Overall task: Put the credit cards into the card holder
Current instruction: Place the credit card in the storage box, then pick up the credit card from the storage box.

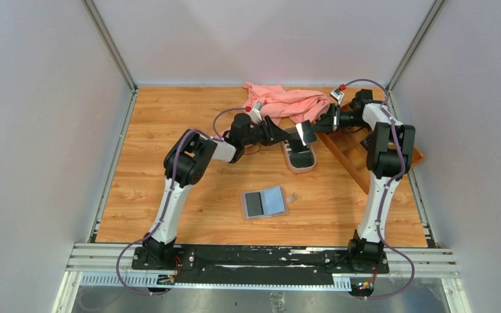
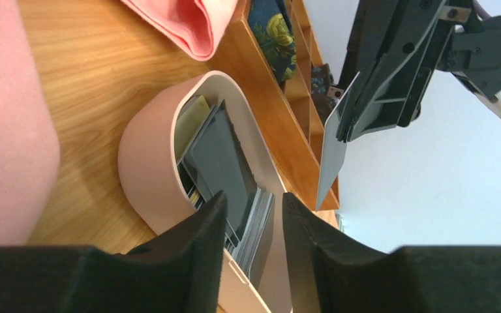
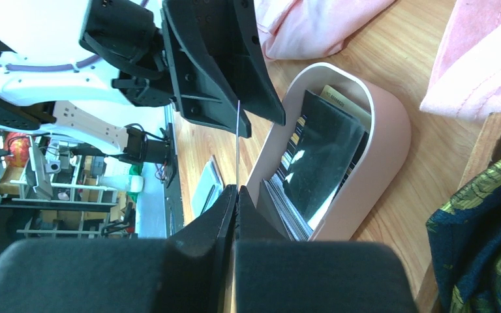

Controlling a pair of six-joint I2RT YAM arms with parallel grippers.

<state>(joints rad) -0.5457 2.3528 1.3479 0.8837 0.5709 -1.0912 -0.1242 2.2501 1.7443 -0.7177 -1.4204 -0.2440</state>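
Nearest the arm bases, flat on the wood-grain worktop point(image 1: 169, 156): a small squarish pinkish-tan card holder point(image 1: 264, 203), folded open, grey-blue sleeves facing up, one dark panel on its left half, snap tab sticking out to the right. Well apart from both end effectors, on their near side. Farther in, around mid-worktop: an oval pink-walled tray with a pale rim point(image 2: 145, 163), packed with thin dark plastic credit cards point(image 2: 218, 156) standing on edge, a yellowish one at the far end of the stack. Just above that tray, the left end effector point(image 2: 253, 199), fingers parted with a clear gap and nothing in it, the stacked cards visible through the gap. Facing it from the other side, the right end effector point(image 3: 236, 192), fingers pressed tight on one thin pale credit card point(image 2: 331, 153), held by one end and raised off the tray beside its rim, close to the left fingertips but not between them. Beyond the tray, toward the back wall: a crumpled salmon-pink cloth point(image 1: 286, 102). To the far right: a brown wooden compartment tray point(image 2: 271, 104), alongside the oval tray, with dark blue floral fabric point(image 3: 483, 228) in one of its compartments.
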